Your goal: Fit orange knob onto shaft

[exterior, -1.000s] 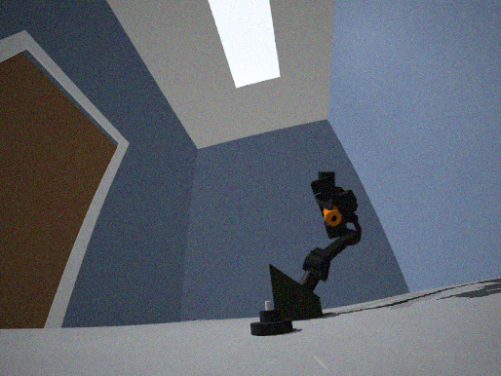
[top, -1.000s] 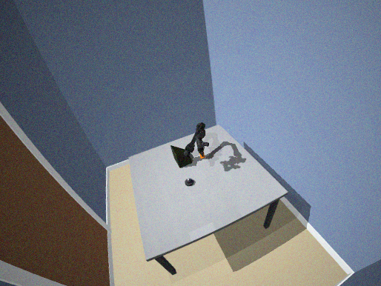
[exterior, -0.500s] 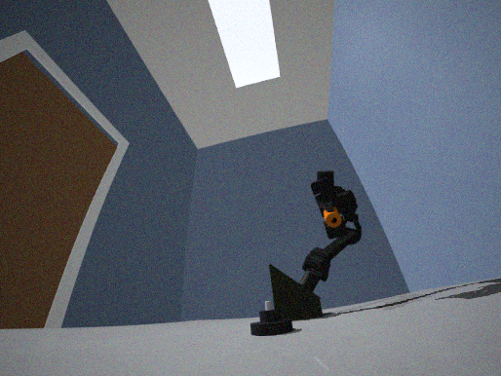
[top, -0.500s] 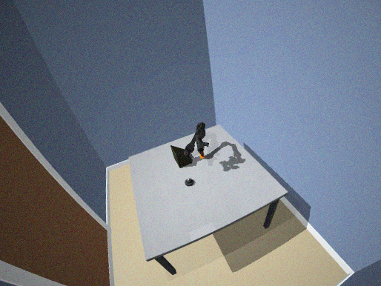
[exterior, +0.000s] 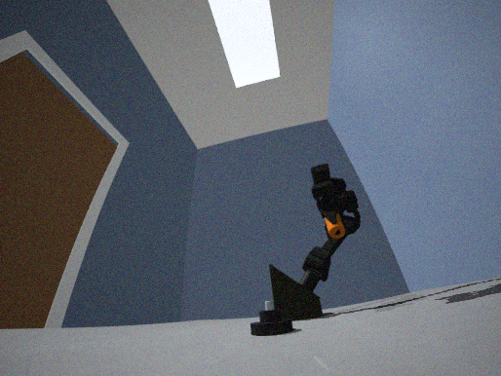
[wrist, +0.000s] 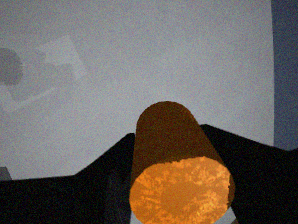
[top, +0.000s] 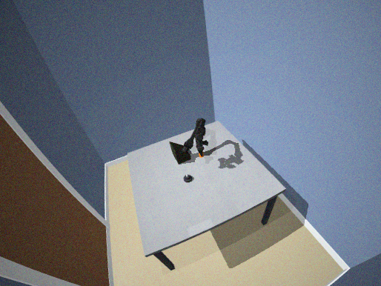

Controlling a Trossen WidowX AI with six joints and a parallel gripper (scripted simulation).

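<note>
My gripper (top: 200,153) (exterior: 336,225) is shut on the orange knob (top: 200,155) (exterior: 334,227) (wrist: 175,165) and holds it high above the table, near the arm's base. In the wrist view the knob is a cylinder between my two dark fingers, one flat end facing the camera; no hole shows on that end. The black round pedestal (top: 188,178) (exterior: 271,324) stands on the table in front of the arm's base. The short silver shaft (exterior: 268,305) sticks up from it. The knob is well above and to the right of the shaft in the exterior view.
The arm's dark wedge-shaped base (top: 179,153) (exterior: 290,294) sits at the back of the grey table (top: 207,200) (exterior: 390,336), just behind the pedestal. The wall beyond the table's edge shows in the wrist view as a blue strip.
</note>
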